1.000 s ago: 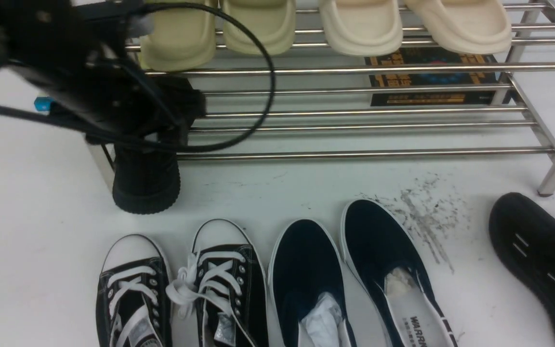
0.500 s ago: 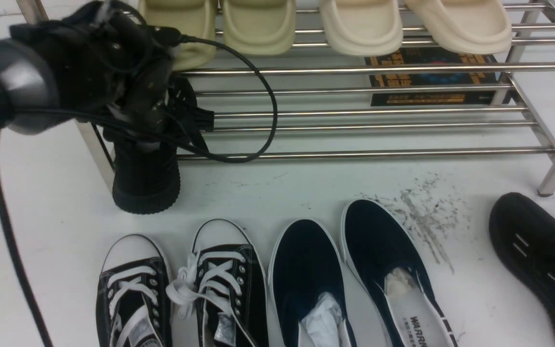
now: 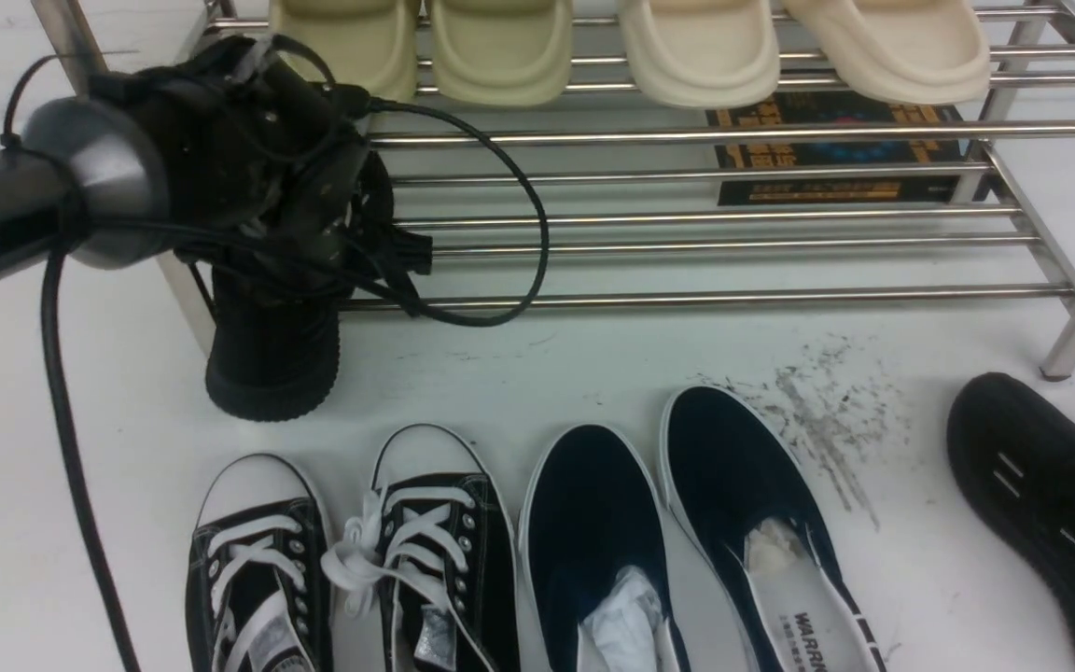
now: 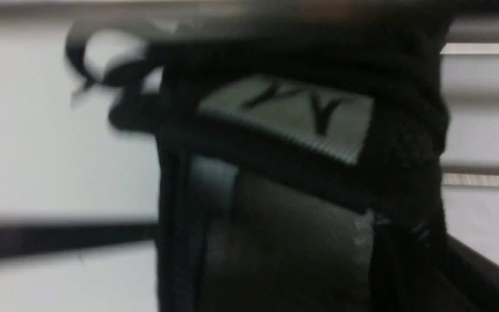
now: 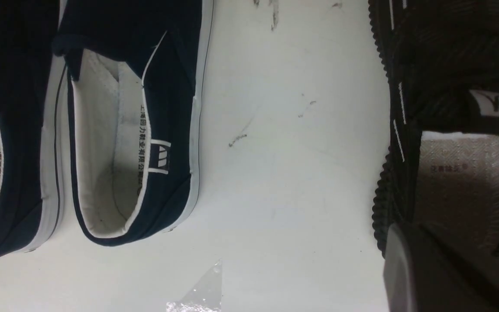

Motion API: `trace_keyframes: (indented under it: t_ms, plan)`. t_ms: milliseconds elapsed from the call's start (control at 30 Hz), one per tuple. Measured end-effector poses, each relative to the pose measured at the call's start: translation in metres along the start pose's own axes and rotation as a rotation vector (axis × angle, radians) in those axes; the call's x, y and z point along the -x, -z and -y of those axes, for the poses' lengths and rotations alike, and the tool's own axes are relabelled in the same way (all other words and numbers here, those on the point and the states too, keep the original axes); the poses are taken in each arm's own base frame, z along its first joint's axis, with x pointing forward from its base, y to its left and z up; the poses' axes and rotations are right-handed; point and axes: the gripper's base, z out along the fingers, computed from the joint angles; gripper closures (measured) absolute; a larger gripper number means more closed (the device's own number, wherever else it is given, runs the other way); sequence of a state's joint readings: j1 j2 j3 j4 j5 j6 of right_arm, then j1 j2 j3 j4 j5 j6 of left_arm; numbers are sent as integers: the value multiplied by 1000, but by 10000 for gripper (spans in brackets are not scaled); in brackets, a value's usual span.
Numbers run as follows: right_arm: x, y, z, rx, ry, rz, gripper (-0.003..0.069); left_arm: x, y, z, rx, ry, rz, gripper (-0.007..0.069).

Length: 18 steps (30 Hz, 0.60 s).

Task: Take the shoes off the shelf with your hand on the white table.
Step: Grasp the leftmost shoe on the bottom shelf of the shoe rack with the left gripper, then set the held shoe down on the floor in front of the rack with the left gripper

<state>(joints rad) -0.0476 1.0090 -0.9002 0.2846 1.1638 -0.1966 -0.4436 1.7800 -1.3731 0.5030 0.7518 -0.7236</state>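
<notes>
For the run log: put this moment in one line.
left gripper: shut on black knit mesh shoe | place: left end of shiny steel-tube shelf

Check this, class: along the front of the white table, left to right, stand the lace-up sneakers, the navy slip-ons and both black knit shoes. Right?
Not both. Only one black knit shoe lies there, right of the navy slip-ons; the front view shows the other black knit shoe at the shelf's left end.

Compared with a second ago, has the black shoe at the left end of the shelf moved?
Yes, slightly: the black shoe has slid out from the shelf, toward the lace-up sneakers and a little to the left.
</notes>
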Motion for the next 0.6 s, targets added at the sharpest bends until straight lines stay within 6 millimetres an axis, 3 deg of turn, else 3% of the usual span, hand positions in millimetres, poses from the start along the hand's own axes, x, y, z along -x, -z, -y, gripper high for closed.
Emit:
trace_keyframes:
  t_ms: [133,200,267,400,600]
  plan:
    - [0,0,0,0,0,0,625,-4,20,-2,-48,52,-62,616]
    - [0,0,0,0,0,0,621,-5,44,-4,-122,97,-88,616]
    - [0,0,0,0,0,0,620,-5,52,-4,-147,110,-89,616]
    - [0,0,0,0,0,0,620,-7,87,-5,-278,213,-118,614]
    - [0,0,0,0,0,-1,613,-17,114,9,-473,232,-225,613]
